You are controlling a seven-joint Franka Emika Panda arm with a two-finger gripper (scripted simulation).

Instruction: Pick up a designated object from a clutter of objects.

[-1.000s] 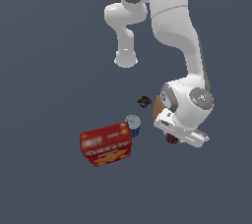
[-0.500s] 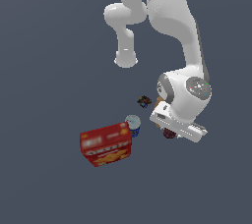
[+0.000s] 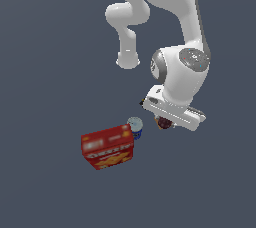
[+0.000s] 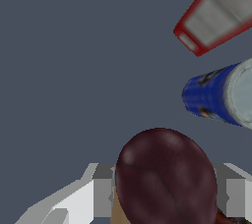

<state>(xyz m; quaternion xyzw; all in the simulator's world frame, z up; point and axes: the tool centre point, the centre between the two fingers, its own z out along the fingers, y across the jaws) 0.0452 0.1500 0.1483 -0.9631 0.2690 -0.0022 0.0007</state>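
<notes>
Wrist swinging round since a second ago, gripper (image 3: 165, 122) now sitting over maroon ball (image 4: 166, 176). Fingers (image 4: 74, 201) flanking ball, grasping it. Ball near blue can (image 3: 135, 127), beside red box (image 3: 108, 147); already lifted, being carried.

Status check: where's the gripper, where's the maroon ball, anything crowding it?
Gripper low over clutter, fingers flanking maroon ball; ball lifted. Blue-white can close beside, red box beyond.
</notes>
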